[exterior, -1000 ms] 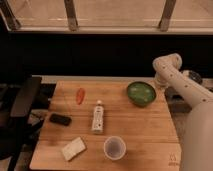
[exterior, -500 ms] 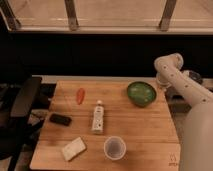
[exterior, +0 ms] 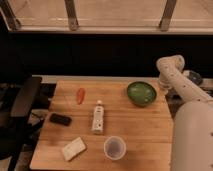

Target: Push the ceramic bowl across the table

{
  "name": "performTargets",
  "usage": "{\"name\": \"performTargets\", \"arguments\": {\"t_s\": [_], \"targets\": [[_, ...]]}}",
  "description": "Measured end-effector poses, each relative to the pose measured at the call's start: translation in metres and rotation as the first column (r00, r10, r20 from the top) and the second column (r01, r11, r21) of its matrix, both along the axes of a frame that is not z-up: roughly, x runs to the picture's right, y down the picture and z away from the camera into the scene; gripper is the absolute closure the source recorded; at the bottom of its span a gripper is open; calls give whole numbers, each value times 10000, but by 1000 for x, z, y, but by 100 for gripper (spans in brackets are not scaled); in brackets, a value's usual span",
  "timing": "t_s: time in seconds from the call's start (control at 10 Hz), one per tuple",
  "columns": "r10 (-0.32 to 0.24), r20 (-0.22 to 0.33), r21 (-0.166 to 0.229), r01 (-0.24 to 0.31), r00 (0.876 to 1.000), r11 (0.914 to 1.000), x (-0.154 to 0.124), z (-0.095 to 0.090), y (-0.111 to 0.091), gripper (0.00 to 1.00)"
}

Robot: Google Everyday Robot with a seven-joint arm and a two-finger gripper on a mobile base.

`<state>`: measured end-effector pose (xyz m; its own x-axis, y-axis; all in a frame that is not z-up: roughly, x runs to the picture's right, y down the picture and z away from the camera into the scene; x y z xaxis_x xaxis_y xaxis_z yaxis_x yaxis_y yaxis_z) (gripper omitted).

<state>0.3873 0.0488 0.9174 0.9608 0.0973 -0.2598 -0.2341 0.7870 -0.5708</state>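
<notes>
The green ceramic bowl [exterior: 141, 93] sits at the far right of the wooden table [exterior: 135, 130]. My white arm [exterior: 176, 80] comes in from the right and bends above the table's far right corner. My gripper [exterior: 163, 86] is at the arm's end, just right of the bowl's rim and mostly hidden by the arm. I cannot tell whether it touches the bowl.
On the table are a clear plastic cup [exterior: 114, 147], a white tube [exterior: 98, 118], an orange-red item [exterior: 80, 95], a black flat item [exterior: 60, 119] and a pale sponge [exterior: 73, 148]. A black chair [exterior: 22, 100] stands at the left. A window rail runs behind.
The arm's bend has shifted slightly to the right. The bowl and the other things have not moved.
</notes>
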Motion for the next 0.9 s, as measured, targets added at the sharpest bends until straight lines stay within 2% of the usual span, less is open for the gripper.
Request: {"name": "performTargets", "arguments": {"t_s": [0.2,0.3,0.5,0.7,0.9], "targets": [[151,-98,-518,-156,9998,9985,7,9,17,95],[54,40,-674,-51,10000,9977,4,16,23,95],[-242,249,-616,257,9994,9978,-12,17,21,95],[-573,579,-837,620,9967,9946,-48,7,12,95],[-843,799,-1020,923,9932,9905,-61,9,15,95]]}}
